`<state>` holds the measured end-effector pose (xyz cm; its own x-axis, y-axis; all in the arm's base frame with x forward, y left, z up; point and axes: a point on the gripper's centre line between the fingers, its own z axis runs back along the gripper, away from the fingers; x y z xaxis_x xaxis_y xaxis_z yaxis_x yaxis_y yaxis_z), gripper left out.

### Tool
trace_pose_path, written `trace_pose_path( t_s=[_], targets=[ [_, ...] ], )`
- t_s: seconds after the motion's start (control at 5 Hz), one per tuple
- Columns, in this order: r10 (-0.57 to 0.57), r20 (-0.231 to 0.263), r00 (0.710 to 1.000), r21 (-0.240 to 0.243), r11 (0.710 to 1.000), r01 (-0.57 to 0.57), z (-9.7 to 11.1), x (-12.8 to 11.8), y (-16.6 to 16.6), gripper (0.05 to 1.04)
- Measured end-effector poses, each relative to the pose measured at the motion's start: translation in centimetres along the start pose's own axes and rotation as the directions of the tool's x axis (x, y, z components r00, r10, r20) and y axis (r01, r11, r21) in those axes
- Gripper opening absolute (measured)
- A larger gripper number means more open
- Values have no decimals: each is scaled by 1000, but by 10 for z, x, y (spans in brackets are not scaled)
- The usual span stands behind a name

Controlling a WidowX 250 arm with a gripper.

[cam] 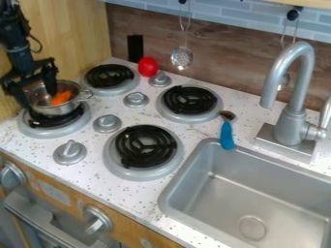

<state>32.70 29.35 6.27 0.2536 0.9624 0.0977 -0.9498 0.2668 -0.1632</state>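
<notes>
- We see the end effector (38,99) at the upper left, open, one finger inside the metal pot (59,111) and the other outside its left side; we judge this spread lets them straddle the wall.
- Pot sits on the burner (40,132) nearest the wooden side panel (61,34); we take the coil as its support, the wall as what keeps the orange piece (61,98) in.
- Red rounded object (148,67) rests by the backsplash, behind a knob (160,80).
- Slotted spoon (182,58) hangs from a hook, off the table (139,203).
- Blue-handled utensil (227,135) lies near the sink (213,181).
- Pot looks: shiny, silvery, round, shallow, small side handle to the right; orange piece elongated.
</notes>
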Motion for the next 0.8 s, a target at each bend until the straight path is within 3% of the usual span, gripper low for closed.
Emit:
trace_pose_path(
  t_s=[0.2,0.4,0.6,0.8],
  targets=[
    [30,30,999,-67,997,-28,39,0,-1,1001],
    [9,35,999,-88,996,-6,45,-9,-9,1001],
    [-42,53,998,-46,998,45,38,-15,-20,1001],
    [-51,35,998,-5,999,51,13,-11,-21,1001]
  ],
)
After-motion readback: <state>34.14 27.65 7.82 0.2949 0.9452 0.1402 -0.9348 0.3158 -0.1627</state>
